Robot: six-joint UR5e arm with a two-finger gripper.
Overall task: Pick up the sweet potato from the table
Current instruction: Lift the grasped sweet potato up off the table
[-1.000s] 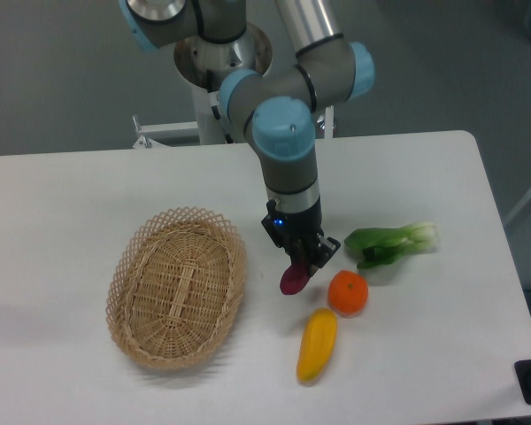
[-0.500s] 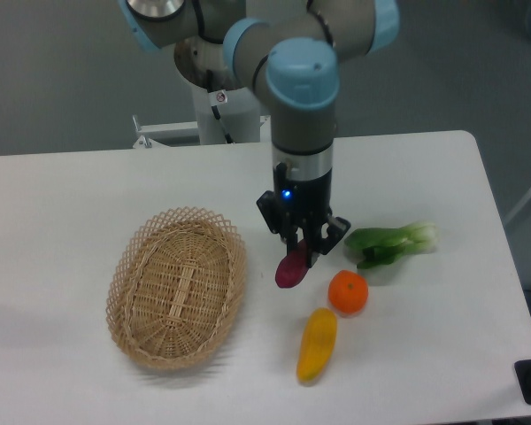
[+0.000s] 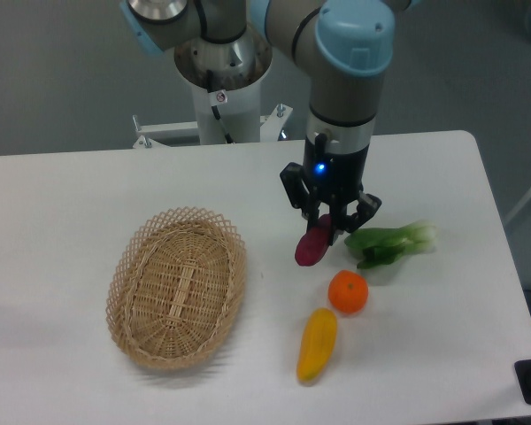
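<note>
The dark magenta sweet potato (image 3: 313,245) hangs tilted above the white table (image 3: 71,195), its upper end clamped between the fingers of my gripper (image 3: 329,227). The gripper points down at a slight tilt and is shut on the tuber. It hovers just above and left of the round orange (image 3: 348,292), with clear air between the tuber and the tabletop.
An oval wicker basket (image 3: 177,286) lies left of the gripper. A yellow-orange oblong fruit (image 3: 317,344) sits near the front edge below the orange. A green bok choy (image 3: 391,243) lies right of the gripper. The robot base (image 3: 223,80) stands behind the table.
The arm has lifted the sweet potato higher off the table and carried it to the right and back, away from the basket side.
</note>
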